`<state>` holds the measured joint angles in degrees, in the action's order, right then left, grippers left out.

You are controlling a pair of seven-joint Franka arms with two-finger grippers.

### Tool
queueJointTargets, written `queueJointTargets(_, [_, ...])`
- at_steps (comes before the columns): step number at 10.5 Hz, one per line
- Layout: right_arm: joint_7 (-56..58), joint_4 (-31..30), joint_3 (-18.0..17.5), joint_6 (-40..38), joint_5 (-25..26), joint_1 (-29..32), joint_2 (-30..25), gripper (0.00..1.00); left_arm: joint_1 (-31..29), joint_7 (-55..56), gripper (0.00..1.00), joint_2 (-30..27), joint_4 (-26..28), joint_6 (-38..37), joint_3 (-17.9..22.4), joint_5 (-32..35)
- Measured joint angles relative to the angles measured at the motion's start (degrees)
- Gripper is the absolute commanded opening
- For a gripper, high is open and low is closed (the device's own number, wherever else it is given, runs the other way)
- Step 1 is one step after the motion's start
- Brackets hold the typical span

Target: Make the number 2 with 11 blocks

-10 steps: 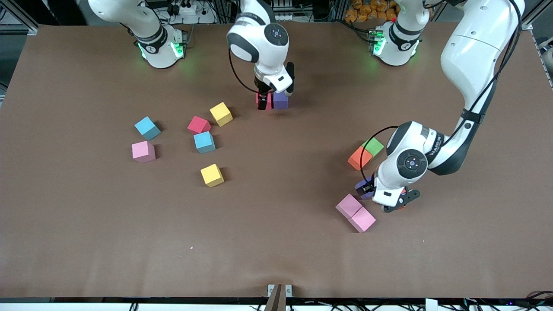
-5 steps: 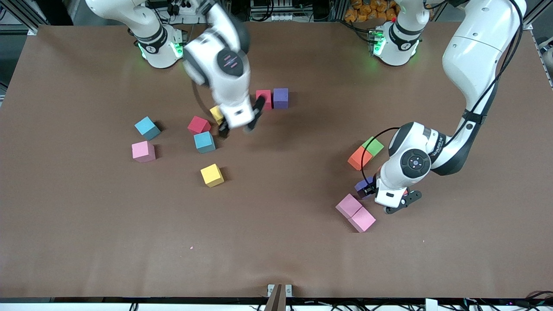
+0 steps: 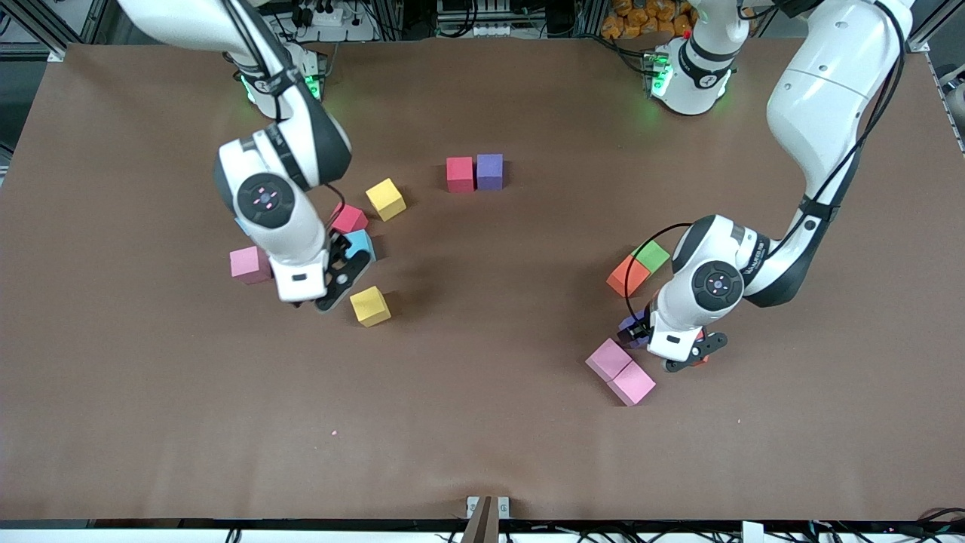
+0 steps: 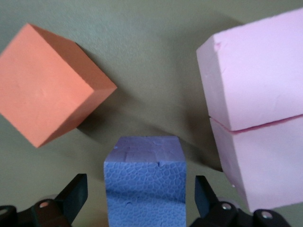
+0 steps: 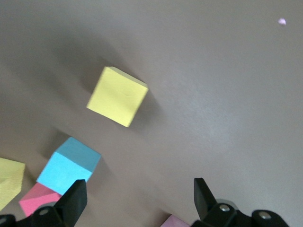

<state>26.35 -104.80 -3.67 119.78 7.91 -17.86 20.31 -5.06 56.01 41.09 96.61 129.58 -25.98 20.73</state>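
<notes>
blocks: matte foam cubes, scattered | red block point(image 3: 459, 174) touching purple block point(image 3: 490, 171) | left gripper point(image 4: 142, 198) wide, straddling another purple cube point(image 4: 144, 182) | right gripper point(image 5: 137, 201) wide, empty

A brown matte table point(image 3: 482, 452) fills the view (lighting even, shadows soft). Cables and power strips point(image 3: 317, 13) line its edge by the bases.

The front camera looked down from high across the table point(image 3: 482, 452), facing both bases at 12 o'clock. Each wrist camera looked down closely; front and right wrist views shared two yellow cubes point(image 3: 370, 305) point(image 5: 117, 96).
</notes>
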Motion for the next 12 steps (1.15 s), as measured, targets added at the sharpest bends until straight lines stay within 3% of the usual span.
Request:
queueJointTargets(1, [0.0,0.1,0.0,0.0,-0.1,1.8,0.5,1.0,0.0,0.0,0.58,0.4,0.0,0.3,0.0,0.0])
queueJointTargets(3, [-0.1,0.1,0.0,2.2,-0.2,4.2,2.0,1.0,0.0,-0.2,0.34,0.5,0.0,0.5,-0.1,0.0])
queueJointTargets(7, [-1.3,0.3,-0.6,3.8,-0.2,4.2,3.6,1.0,3.3,7.4,0.32,0.5,-0.1,0.7,-1.1,-0.1])
queueJointTargets(9, [-1.6,0.3,-0.5,4.0,-0.2,4.2,3.7,1.0,7.9,18.7,0.32,0.5,-0.1,0.7,-2.4,-0.1])
queueJointTargets(12, [-1.6,0.3,-0.5,4.1,-0.2,4.2,4.1,1.0,13.5,41.6,0.31,0.2,-0.1,-1.0,-7.6,-0.1])
